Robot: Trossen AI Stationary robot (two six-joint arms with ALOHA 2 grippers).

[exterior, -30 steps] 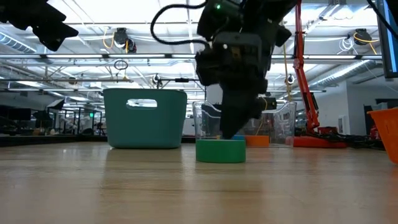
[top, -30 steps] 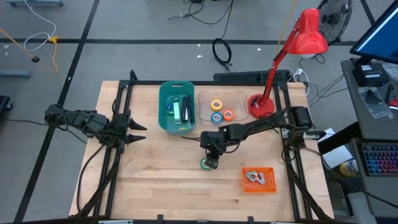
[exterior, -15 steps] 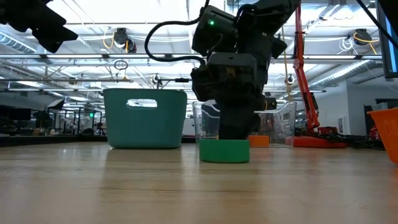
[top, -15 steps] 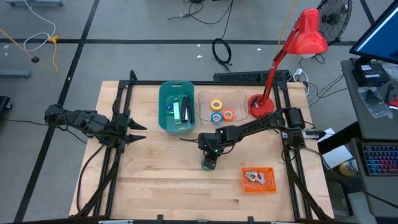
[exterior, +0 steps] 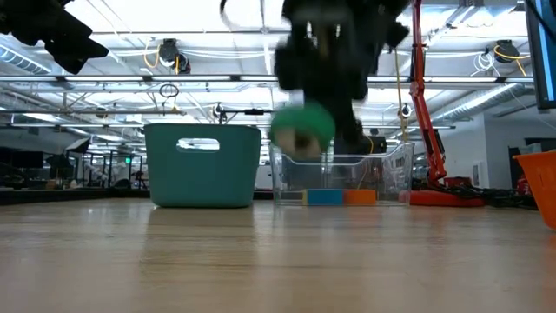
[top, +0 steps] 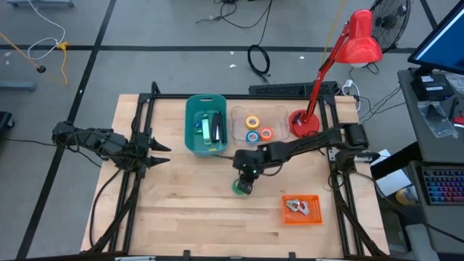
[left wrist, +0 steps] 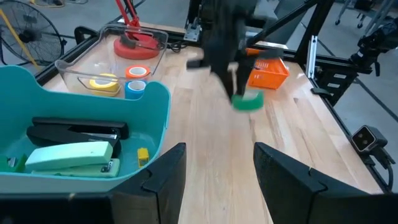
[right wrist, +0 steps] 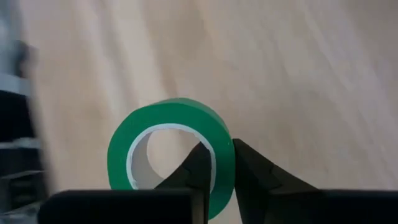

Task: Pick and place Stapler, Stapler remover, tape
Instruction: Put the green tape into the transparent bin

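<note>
My right gripper [top: 245, 181] is shut on a green tape roll [right wrist: 168, 143], which hangs above the middle of the table [exterior: 301, 130]. Yellow, blue and orange tape rolls [top: 255, 128] lie in a clear tray [top: 239, 116]. A black stapler [left wrist: 78, 130] and a pale green one [left wrist: 68, 155] lie in the teal bin [top: 190, 127]. Claw-like staple removers [top: 296, 206] lie in an orange basket [top: 317, 216]. My left gripper [top: 161, 154] waits open at the table's left. My right gripper pinches the wall of the green ring [right wrist: 222, 155] between its two fingers, one finger [right wrist: 196, 168] inside the hole and the other [right wrist: 255, 171] outside. The fingers come slanting down from the table's right side. The roll hangs tilted, lifted clear of the table.
A red desk lamp [top: 304, 122] stands at the far right, beside the clear tray. Bare wood [top: 188, 210] stretches along the near half of the table. The black frame rails [top: 138, 130] run along both sides.
My right gripper has risen with the green tape roll. The roll lay flat on the table half a second ago; now it hangs clear of the wood and has tipped so that its pale centre faces the low view.
</note>
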